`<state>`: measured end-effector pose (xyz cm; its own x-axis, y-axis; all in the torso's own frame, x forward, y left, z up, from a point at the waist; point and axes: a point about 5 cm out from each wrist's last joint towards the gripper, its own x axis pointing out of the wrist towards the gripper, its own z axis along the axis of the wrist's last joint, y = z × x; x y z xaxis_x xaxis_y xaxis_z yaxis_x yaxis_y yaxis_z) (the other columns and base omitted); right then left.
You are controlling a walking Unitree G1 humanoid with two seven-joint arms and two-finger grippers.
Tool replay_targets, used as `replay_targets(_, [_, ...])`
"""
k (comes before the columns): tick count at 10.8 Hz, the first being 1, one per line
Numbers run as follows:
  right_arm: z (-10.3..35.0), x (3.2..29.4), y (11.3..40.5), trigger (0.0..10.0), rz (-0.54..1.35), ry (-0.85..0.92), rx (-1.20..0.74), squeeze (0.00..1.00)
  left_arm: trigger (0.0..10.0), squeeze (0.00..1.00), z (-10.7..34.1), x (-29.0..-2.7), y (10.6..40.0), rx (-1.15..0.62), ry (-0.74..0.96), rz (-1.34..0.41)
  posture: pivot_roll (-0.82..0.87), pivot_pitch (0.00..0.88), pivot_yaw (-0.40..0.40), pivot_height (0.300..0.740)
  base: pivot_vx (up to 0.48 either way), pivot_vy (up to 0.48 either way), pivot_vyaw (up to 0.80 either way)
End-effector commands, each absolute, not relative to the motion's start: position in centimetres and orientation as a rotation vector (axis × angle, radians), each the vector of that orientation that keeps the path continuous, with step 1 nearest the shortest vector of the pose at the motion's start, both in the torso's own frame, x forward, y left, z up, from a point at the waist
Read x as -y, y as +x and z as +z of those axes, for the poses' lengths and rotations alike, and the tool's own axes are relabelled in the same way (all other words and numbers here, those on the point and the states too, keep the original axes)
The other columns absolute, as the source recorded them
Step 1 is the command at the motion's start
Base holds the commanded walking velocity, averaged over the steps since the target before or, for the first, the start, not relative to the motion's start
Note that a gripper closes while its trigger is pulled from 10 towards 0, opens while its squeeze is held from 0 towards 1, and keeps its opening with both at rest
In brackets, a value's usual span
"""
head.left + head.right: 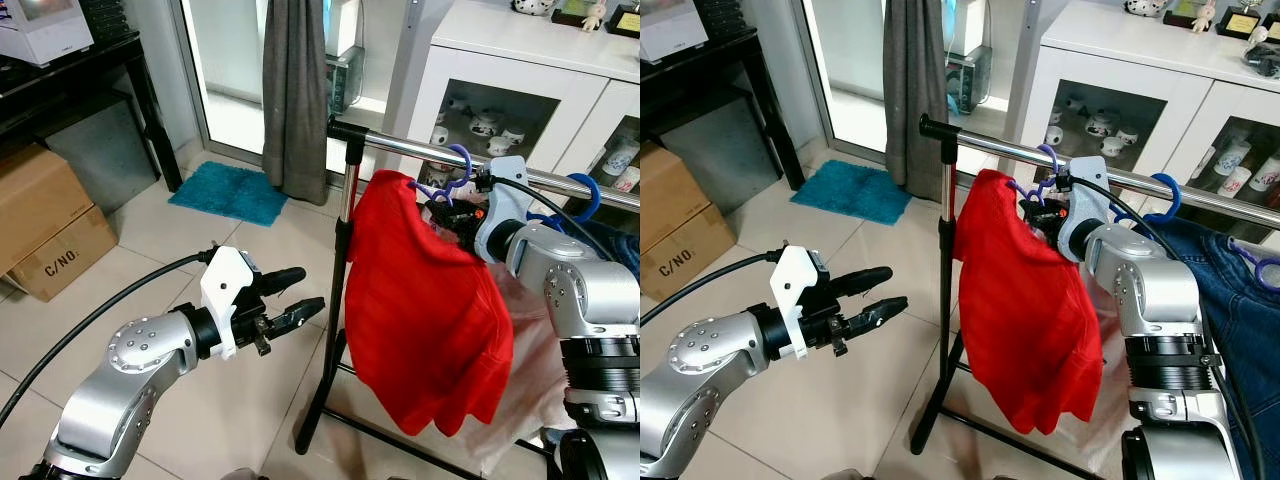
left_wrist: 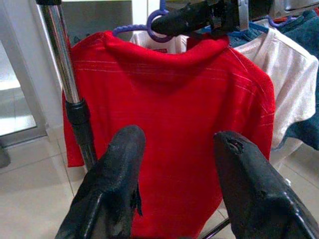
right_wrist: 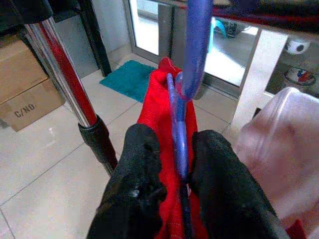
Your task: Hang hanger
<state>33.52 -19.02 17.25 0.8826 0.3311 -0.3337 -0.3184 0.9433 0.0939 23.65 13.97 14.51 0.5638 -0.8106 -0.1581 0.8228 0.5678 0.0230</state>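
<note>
A red shirt (image 1: 420, 310) hangs on a purple hanger (image 1: 452, 180) whose hook sits over the silver rail (image 1: 420, 150) of a clothes rack. My right gripper (image 1: 452, 212) is at the shirt's collar, just under the rail, shut on the hanger's neck (image 3: 179, 144); its black fingers (image 3: 137, 169) press it from both sides. My left gripper (image 1: 295, 297) is held out low, left of the rack's upright pole, open and empty, pointing at the shirt (image 2: 174, 99).
The rack's black and silver pole (image 1: 340, 260) stands between my arms. A white garment (image 2: 294, 74), jeans (image 1: 1240, 300) and a blue hanger (image 1: 580, 200) hang further right on the rail. Cardboard boxes (image 1: 45, 220), a teal mat (image 1: 230, 192), a grey curtain (image 1: 295, 100) and a white cabinet (image 1: 520, 90) surround the tiled floor.
</note>
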Motion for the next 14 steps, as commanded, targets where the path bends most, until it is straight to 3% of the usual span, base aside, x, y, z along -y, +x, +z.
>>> replay_targets(1, [17.9, 18.7, 33.7, 0.0, 0.358, 0.03, -0.33, 0.0, 10.0, 0.0, 15.1, -14.0, 23.6, -0.113, 0.117, -0.957, -0.04, 0.0, -0.028, 0.74, 0.0, 0.0, 0.0])
replay_targets(7, [18.0, 18.1, 33.3, 0.0, 0.389, 0.048, -0.3, 0.0, 10.0, 0.0, 15.0, -14.2, 24.1, -0.114, 0.119, -0.925, -0.07, 0.0, 0.004, 0.74, 0.0, 0.0, 0.0])
replay_targets(9, [19.8, 18.3, 32.7, 0.0, 0.375, 0.068, -0.178, 0.0, 10.0, 0.0, 14.3, -15.1, 26.0, -0.163, 0.189, -0.736, -0.07, 0.0, 0.0, 0.74, 0.0, 0.0, 0.0])
replay_targets(12, [21.2, 17.6, 29.6, 0.0, 0.445, 0.103, -0.053, 0.0, 10.0, 0.0, 14.2, -14.5, 26.1, -0.115, 0.172, -0.659, -0.07, 0.0, 0.002, 0.74, 0.0, 0.0, 0.0])
replay_targets(14, [18.0, 15.9, 26.8, 0.0, 0.487, 0.051, -0.087, 0.0, 10.0, 0.0, 13.6, -14.1, 26.0, -0.113, 0.136, -0.616, -0.08, 0.007, 0.006, 0.74, 0.0, 0.0, 0.0])
